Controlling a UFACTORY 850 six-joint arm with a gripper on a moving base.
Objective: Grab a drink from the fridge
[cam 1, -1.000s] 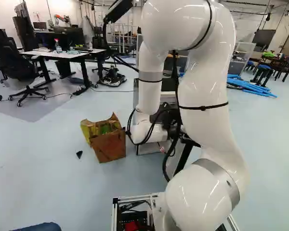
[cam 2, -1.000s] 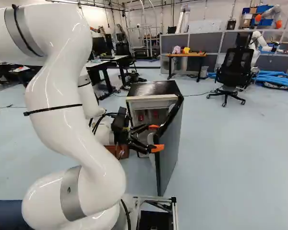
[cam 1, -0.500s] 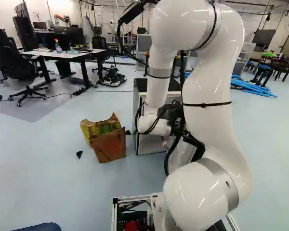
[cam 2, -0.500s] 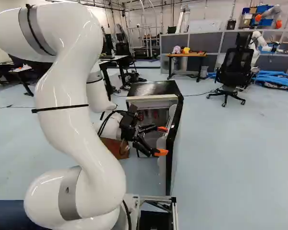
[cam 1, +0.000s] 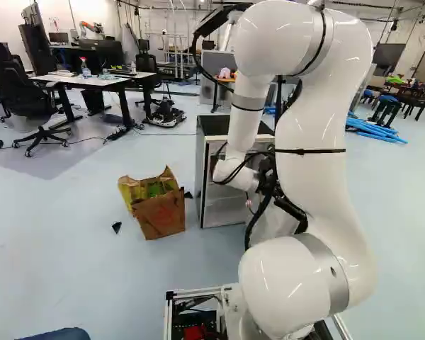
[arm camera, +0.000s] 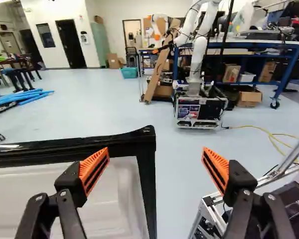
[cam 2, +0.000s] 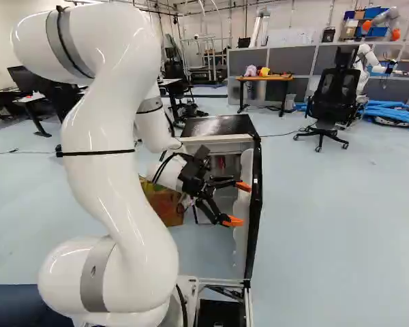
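Left base view: one fridge (cam 1: 216, 126), dark-topped; one cardboard box (cam 1: 163, 218), on the floor beside it. Right base view: one fridge door (cam 2: 255, 231), swung open, pale inner face shown; one tool (cam 2: 238, 204), near that face; drink, indiscernible, fridge interior partly hidden. Wrist view: tool (arm camera: 156, 149), fingers wide apart; door's black-edged corner visible between; another robot (arm camera: 197, 107), well beyond.
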